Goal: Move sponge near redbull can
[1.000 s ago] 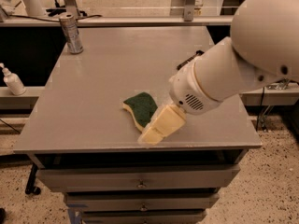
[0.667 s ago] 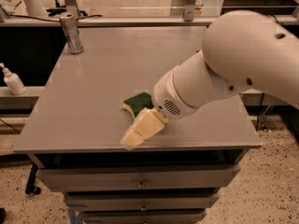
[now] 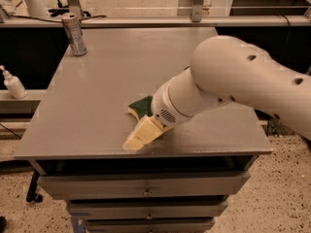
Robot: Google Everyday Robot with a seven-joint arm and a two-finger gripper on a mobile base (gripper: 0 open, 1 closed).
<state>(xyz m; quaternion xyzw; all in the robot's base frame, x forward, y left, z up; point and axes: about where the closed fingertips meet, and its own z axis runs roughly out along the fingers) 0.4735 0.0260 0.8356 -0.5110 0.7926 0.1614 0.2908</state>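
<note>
The sponge (image 3: 140, 106), dark green on top with a pale yellow edge, lies on the grey table (image 3: 121, 67) near its front edge; the arm covers most of it. The redbull can (image 3: 75, 34), slim and silver-grey, stands upright at the table's far left corner, far from the sponge. My gripper (image 3: 138, 137) points down and to the left just in front of the sponge, close to the table's front edge. Its cream-coloured fingers (image 3: 144, 133) hang low over the tabletop.
A white pump bottle (image 3: 13, 84) stands on a lower shelf left of the table. Drawers (image 3: 146, 191) sit under the tabletop. A metal rail (image 3: 194, 18) with posts runs behind the table. My large white arm (image 3: 243, 81) spans the right half.
My arm has swung left and forward over the sponge, covering more of it. The gripper has moved left and down toward the tabletop. The sponge and can have not moved.
</note>
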